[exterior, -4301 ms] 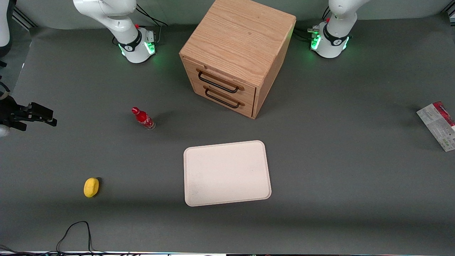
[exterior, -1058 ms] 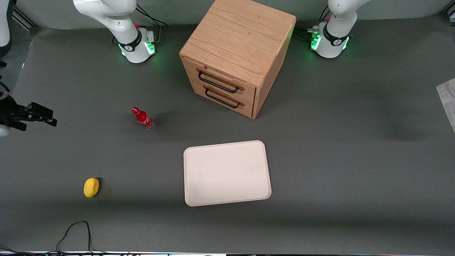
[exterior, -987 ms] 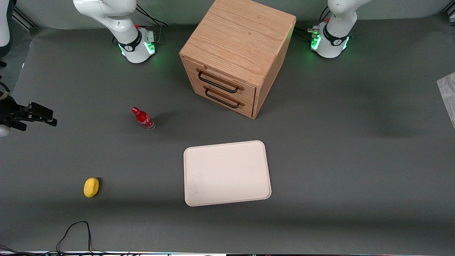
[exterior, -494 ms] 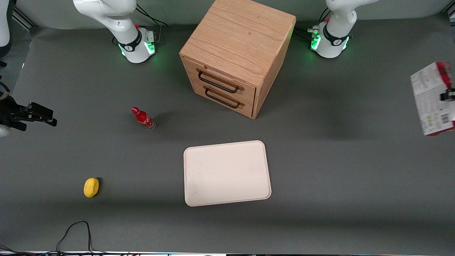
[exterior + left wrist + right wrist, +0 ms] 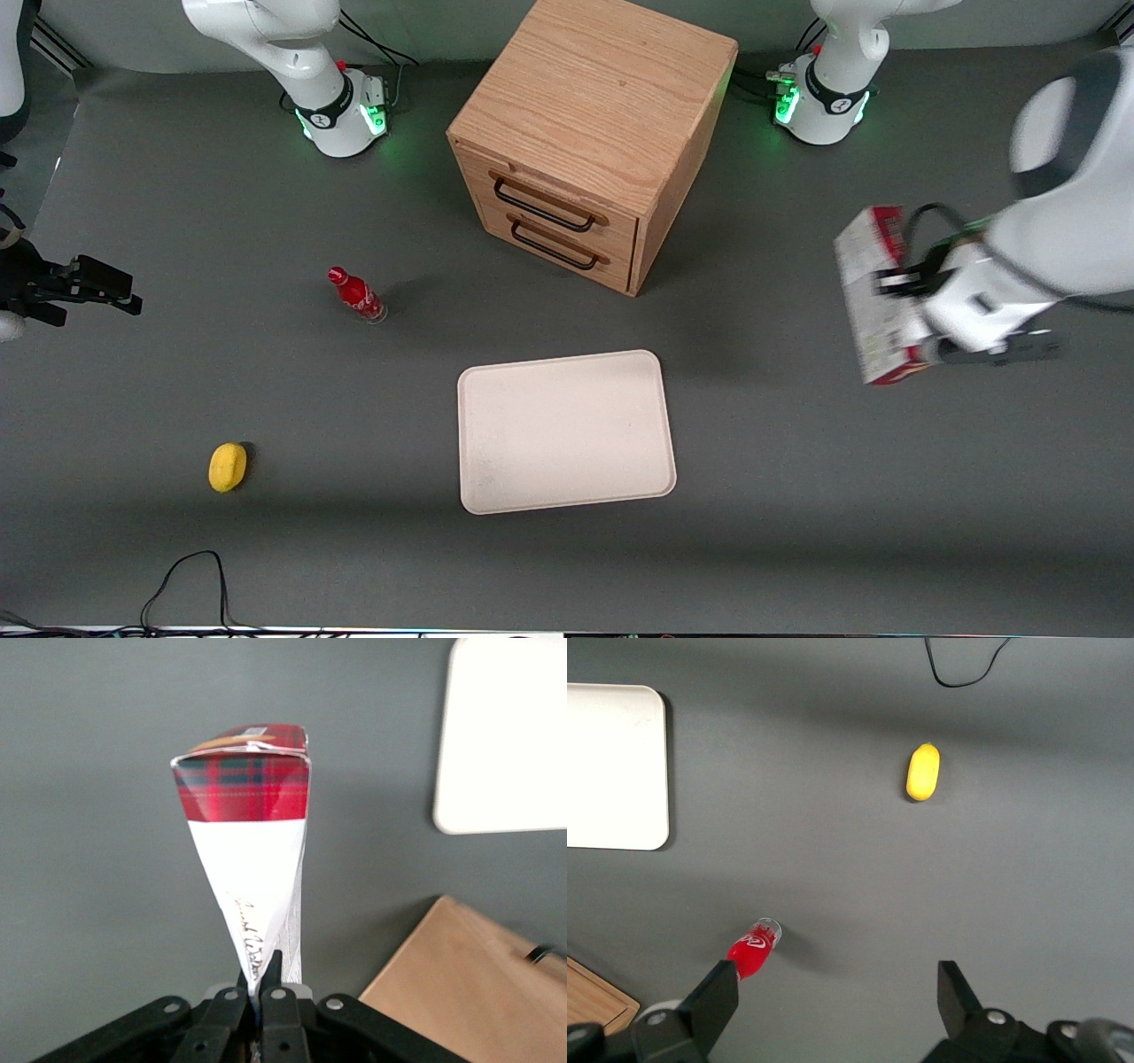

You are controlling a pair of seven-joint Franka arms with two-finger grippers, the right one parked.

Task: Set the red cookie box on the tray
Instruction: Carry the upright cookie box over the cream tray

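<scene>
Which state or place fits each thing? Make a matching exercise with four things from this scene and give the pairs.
Things:
1. red cookie box
2. tray
3. red bottle
4. yellow object

States or places:
A. standing between the parked arm's end and the cabinet
B. lying bare on the table
C. held in the pincer, above the table
D. nearest the front camera, toward the parked arm's end

Pairs: 1-C, 2-B, 3-A, 4-D

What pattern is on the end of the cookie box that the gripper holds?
Red tartan with dark lines, clearest in the left wrist view: red cookie box, clamped by the gripper.
</scene>
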